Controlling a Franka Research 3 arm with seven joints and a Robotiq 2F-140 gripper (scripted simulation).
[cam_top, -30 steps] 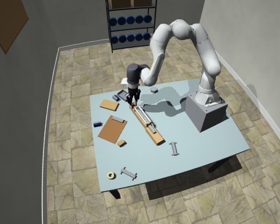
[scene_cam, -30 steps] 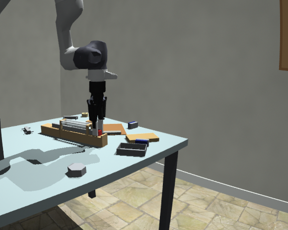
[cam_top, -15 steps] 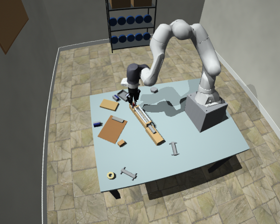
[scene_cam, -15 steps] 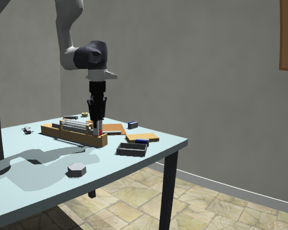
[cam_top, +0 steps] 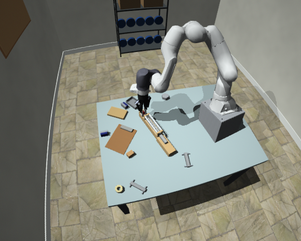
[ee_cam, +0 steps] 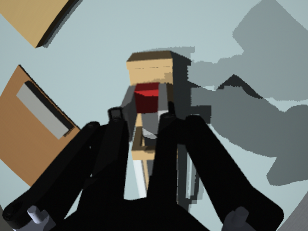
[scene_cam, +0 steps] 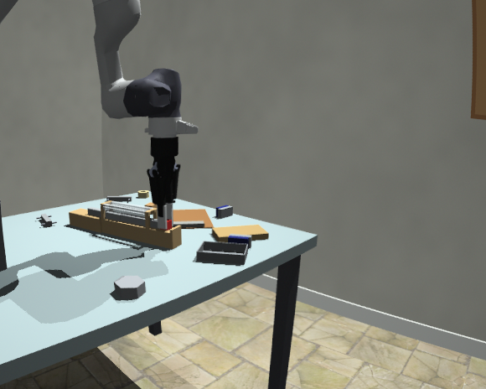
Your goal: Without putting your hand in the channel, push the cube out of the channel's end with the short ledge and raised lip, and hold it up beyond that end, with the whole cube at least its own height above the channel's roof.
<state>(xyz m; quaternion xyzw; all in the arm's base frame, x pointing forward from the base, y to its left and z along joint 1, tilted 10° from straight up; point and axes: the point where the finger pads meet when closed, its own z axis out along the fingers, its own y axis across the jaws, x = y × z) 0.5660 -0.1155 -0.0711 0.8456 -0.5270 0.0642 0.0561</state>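
Observation:
A long tan channel (cam_top: pixel 158 132) with a clear barred roof lies slantwise on the table; it also shows in the exterior view (scene_cam: pixel 124 224). Its short ledge with the raised lip (scene_cam: pixel 174 235) is at the end nearest the arm's hand. A small red cube (scene_cam: pixel 169 224) sits on that ledge, just outside the roofed part; it also shows in the wrist view (ee_cam: pixel 148 101) and in the top view (cam_top: pixel 143 112). My gripper (scene_cam: pixel 165 222) points straight down over the ledge, and its fingers are shut on the red cube. A grey pusher bar (cam_top: pixel 163 139) lies in the channel's far end.
A dark grey tray (scene_cam: pixel 223 252) and a blue-topped block (scene_cam: pixel 240 239) lie close beyond the lip end. A tan slab (cam_top: pixel 117 112), a clipboard (cam_top: pixel 121 138), a grey hexagonal block (scene_cam: pixel 129 287), two grey dumbbell-shaped pieces (cam_top: pixel 187 159) and a yellow ring (cam_top: pixel 118 187) lie around the table.

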